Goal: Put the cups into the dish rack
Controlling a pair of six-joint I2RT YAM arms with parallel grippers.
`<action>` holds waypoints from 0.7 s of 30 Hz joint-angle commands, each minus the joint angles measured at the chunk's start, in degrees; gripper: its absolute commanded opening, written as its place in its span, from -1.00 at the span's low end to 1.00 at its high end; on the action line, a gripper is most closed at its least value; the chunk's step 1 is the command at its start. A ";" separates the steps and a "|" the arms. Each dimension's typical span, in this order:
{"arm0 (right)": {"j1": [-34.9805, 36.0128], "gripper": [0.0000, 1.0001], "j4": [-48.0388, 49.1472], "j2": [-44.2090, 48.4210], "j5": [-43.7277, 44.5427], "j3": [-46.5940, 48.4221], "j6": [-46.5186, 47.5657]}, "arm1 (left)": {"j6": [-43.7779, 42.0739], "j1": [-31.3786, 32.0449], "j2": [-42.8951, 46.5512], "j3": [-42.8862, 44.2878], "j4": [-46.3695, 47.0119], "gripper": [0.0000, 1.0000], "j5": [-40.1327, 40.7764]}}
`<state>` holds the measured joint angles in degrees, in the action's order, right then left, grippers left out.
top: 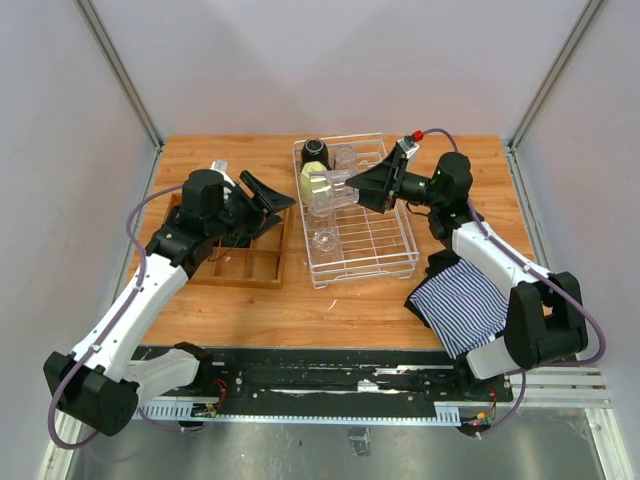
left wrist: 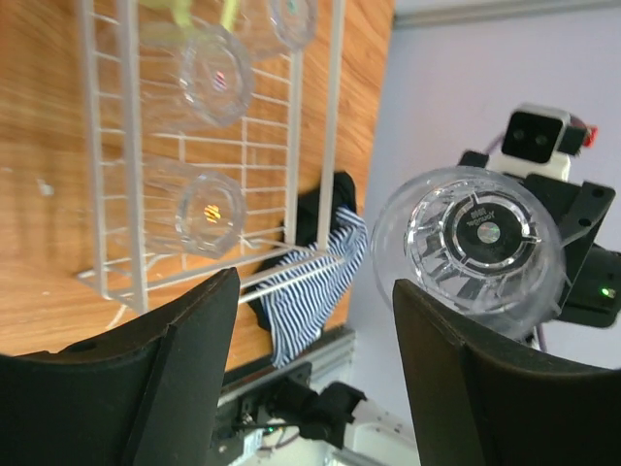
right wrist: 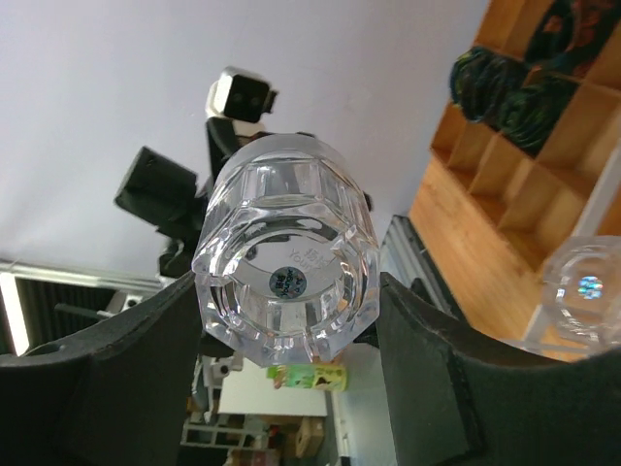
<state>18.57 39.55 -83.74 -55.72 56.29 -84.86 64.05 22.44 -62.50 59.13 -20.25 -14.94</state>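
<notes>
No word or number can be read anywhere: the clear tumbler (right wrist: pixel 286 257) bears a small round dark sticker (right wrist: pixel 288 282) and faint raised lettering (right wrist: pixel 312 258) on its base, both too blurred to make out

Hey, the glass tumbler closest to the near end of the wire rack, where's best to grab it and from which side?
Grip the tumbler across its round side walls, coming straight down from above. It stands on end with open grid beside it, and the raised sides of the dish rack would likely block a sideways approach.
</notes>
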 commanded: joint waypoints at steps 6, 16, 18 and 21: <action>-2.84 -0.49 -38.85 1.02 2.82 12.51 33.67 | -7.49 -2.92 2.93 5.51 -13.11 0.39 9.21; -3.86 -0.52 -59.28 -3.61 12.49 21.93 52.70 | -9.61 -3.51 3.18 5.84 -15.34 0.39 9.38; -4.05 -0.52 -61.89 -4.64 14.49 23.44 55.57 | -10.42 -3.72 2.91 6.27 -15.94 0.39 9.57; -3.99 -0.54 -65.39 -6.29 17.49 25.69 58.96 | -11.65 -3.86 2.14 7.34 -17.14 0.39 10.37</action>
<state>15.33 -18.48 -88.62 -43.29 77.78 -34.70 55.13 19.29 -60.16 63.59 -35.66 -6.20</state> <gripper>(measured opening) 0.655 0.694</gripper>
